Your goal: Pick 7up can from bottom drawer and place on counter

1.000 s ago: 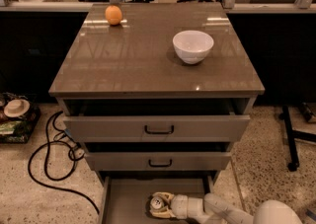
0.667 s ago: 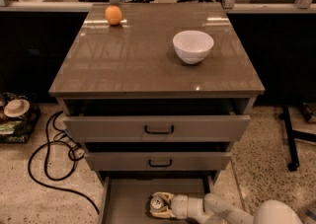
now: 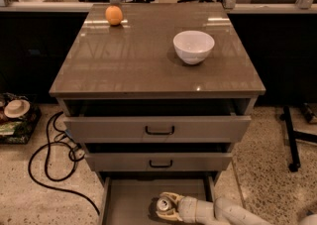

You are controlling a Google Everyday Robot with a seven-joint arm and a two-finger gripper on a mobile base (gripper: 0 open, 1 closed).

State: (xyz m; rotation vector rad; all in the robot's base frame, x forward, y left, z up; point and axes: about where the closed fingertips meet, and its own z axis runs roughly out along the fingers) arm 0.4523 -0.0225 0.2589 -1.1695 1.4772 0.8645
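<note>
1. The 7up can was held upright above the grey floor of the bottom drawer, towards the front, with its silver top facing up. Any print on its side was too small to read.
2. The gripper was down inside that same drawer, on a pale arm that reached in from the lower right. Its jaws were pinching the can, with one cream finger curved against each side.
3. There was one can, and it was well below the counter, not on it.
4. There were three drawers, all pulled out. The top drawer and the middle drawer each carried one black handle, two handles in all. The lowest drawer had a plain front edge.
5. Two things were on the counter, well apart. One white bowl stood right of centre, and one orange fruit sat near the far left corner.
6. One black cable looped over the speckled floor to the left of the cabinet.
7. No brand or lettering could be read on the bowl, the drawers or the arm.
</note>
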